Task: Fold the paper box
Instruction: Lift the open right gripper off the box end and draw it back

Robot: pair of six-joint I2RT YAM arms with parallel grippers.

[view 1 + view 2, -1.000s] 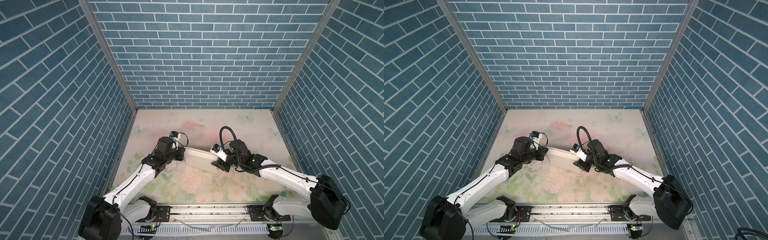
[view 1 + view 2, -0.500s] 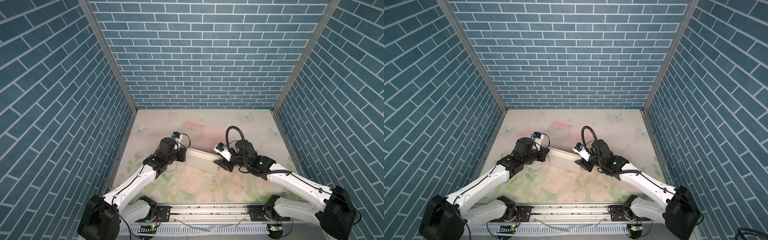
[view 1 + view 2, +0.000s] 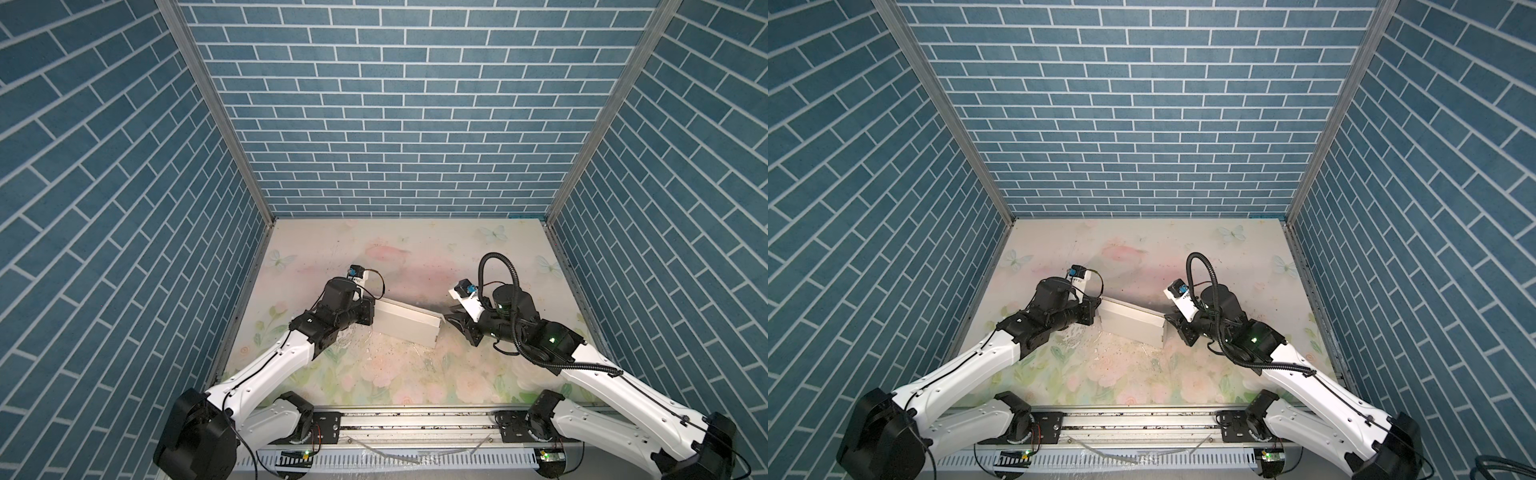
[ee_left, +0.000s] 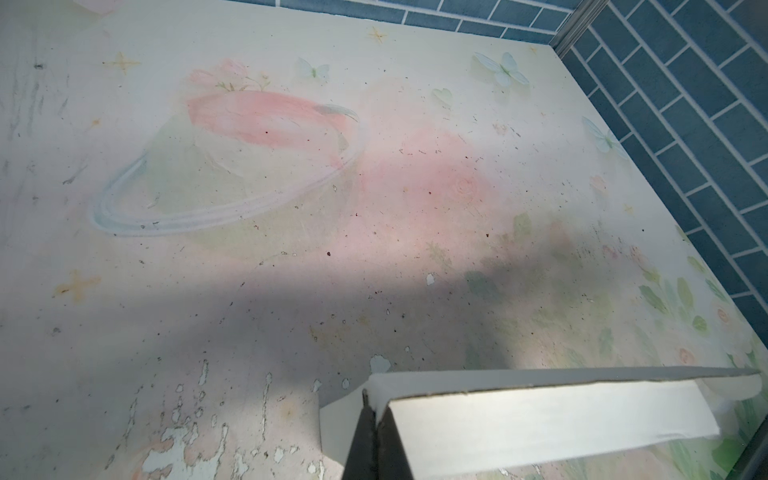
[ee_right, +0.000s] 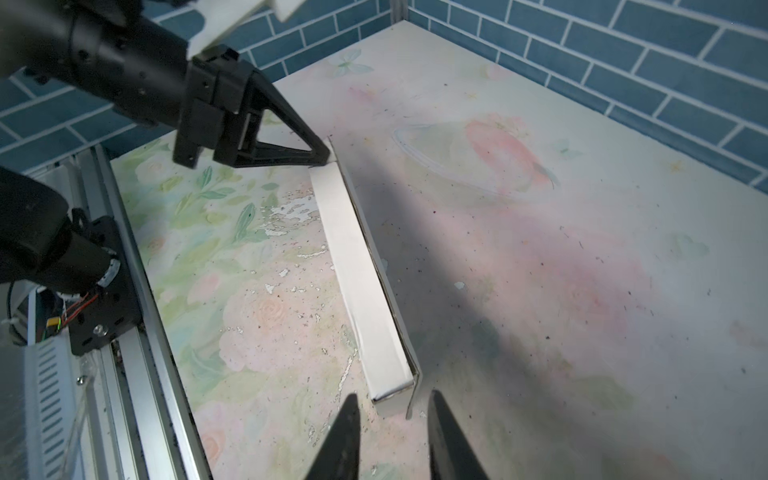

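Observation:
The paper box is a white long box shape, opened out with depth and with loose end flaps, mid-table, running between both grippers. My left gripper is shut on the box's left end; in the left wrist view its fingertips pinch a thin cardboard edge of the box. My right gripper is open just off the box's right end. In the right wrist view it holds nothing, with the box end just ahead of its tips. The left gripper shows at the far end.
The floral table mat has worn, flaking patches beside the box. Blue brick walls close in the back and both sides. An aluminium rail carrying both arm bases runs along the front edge.
My right gripper has backed a little to the right off the box's end and its jaws have narrowed. The left gripper keeps its grip; the box has barely moved.

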